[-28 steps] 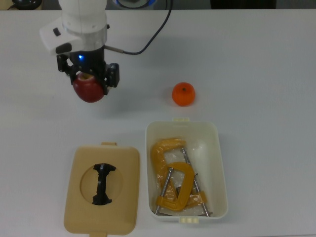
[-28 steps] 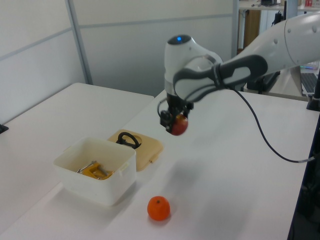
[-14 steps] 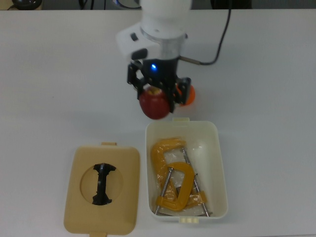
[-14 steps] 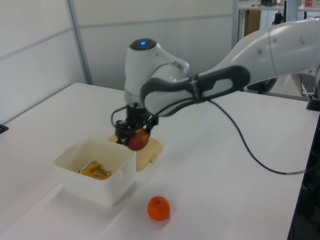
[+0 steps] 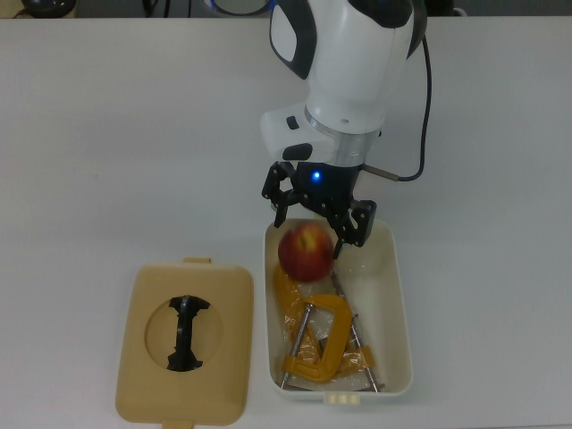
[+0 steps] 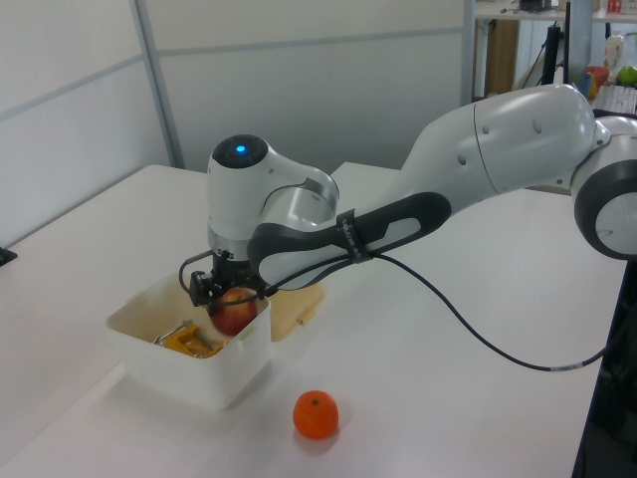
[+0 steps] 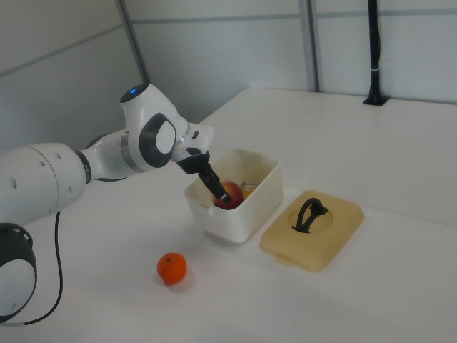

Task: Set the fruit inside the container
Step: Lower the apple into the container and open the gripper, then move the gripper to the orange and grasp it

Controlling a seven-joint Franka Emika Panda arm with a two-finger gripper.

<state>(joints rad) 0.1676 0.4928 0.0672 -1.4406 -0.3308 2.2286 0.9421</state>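
A white table (image 6: 478, 398) fills the room's middle — pale panelled walls (image 6: 299, 90) behind it, a cluttered desk (image 6: 607, 85) beyond.

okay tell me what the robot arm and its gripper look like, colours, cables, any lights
The arm has glossy white, rounded shells with dark grey bands at the joints. A thin black cable loops from the wrist to the table. The gripper is black, with two dark fingers under a white wrist housing. A small blue light glows on the wrist.
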